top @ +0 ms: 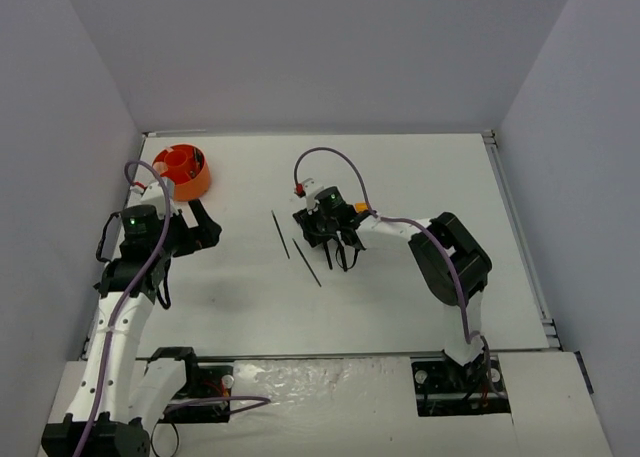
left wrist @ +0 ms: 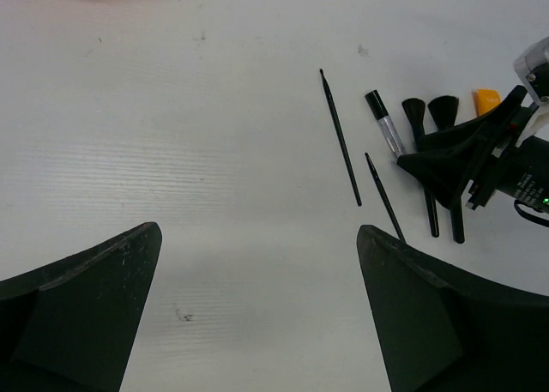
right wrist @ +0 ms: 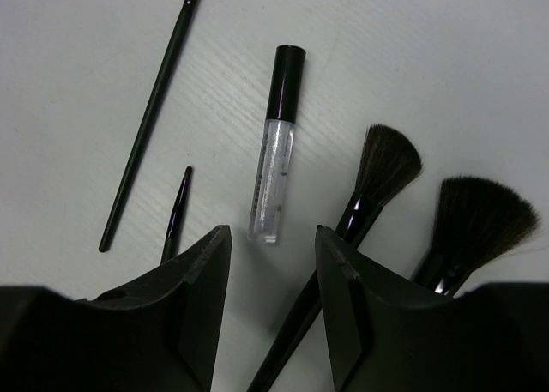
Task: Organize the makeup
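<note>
The makeup lies mid-table. There are two thin black pencils (top: 280, 234) (top: 307, 262), a clear tube with a black cap (right wrist: 274, 173) and two black brushes (right wrist: 384, 167) (right wrist: 480, 220). My right gripper (right wrist: 272, 236) hangs low over them, its jaws partly open and clamped on nothing. The tube's end lies just ahead of the gap, and the nearer brush's handle (right wrist: 296, 328) runs across the table beneath it. My left gripper (left wrist: 259, 229) is wide open over bare table, left of the pencils (left wrist: 340, 139) (left wrist: 383, 195). In the top view it (top: 203, 227) is below the orange holder (top: 180, 170).
The orange round holder stands at the table's far left, close to the left arm. A small orange piece (left wrist: 486, 99) shows beyond the brushes, beside the right gripper (left wrist: 463, 156). Grey walls enclose the table on three sides.
</note>
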Tool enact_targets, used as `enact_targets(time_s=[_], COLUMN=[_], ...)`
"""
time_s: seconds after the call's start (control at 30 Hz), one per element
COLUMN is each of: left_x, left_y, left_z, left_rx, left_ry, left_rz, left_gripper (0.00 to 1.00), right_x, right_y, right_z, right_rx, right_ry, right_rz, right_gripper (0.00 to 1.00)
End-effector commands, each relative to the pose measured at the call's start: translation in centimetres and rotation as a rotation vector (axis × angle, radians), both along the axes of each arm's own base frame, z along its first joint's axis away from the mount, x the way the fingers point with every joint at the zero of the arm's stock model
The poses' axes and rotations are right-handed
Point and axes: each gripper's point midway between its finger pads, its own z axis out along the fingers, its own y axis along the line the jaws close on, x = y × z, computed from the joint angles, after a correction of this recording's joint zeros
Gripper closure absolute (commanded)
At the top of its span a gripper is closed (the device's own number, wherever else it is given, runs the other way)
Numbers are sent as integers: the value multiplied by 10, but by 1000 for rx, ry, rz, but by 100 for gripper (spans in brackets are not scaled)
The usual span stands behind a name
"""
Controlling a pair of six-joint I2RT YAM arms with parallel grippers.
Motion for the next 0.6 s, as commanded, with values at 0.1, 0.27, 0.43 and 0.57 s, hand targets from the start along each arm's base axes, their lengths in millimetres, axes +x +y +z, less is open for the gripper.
enact_targets(time_s=[0.1, 0.27, 0.43, 0.57], left_x=[10, 11, 16, 23], left_y=[-13, -17, -32, -43], left_z=[23, 23, 23, 29], left_rx=[-57, -85, -190, -274], left_ry=[-56, -51, -34, -37], left_rz=[-47, -54, -76, -87], left_gripper=[3, 3, 3, 3], right_x=[16, 17, 12, 0], right_y=[14, 12, 20, 29], right_z=[4, -4, 19, 53], right_rx=[-7, -22, 54, 174], right_ry=[-50, -48, -98, -166], right_rz=[35, 25, 39, 42], right_gripper=[63, 80, 99, 100])
